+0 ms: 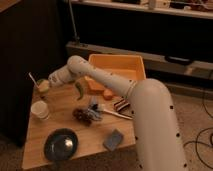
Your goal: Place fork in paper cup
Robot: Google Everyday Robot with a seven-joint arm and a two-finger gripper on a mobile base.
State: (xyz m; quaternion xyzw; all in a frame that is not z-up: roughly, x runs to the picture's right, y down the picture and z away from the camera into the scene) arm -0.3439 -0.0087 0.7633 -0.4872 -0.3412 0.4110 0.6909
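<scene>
The paper cup point(40, 110) stands upright near the left edge of the wooden table point(75, 132), off-white and open at the top. My gripper point(42, 84) is at the far left of the table, farther back than the cup and higher in the picture. It is shut on the fork point(32, 79), a slim pale stick that points up and to the left out of the gripper. The fork is in the air, apart from the cup and not inside it. A pale green rounded shape sits right at the gripper; I cannot tell it apart from the fingers.
An orange bin point(117, 70) stands at the back of the table. A green vegetable point(79, 90), an orange block point(107, 94), a dark cluster point(82, 115), a white-handled brush point(112, 112), a dark bowl point(61, 144) and a grey-blue sponge point(114, 140) lie around. My arm spans the table's right side.
</scene>
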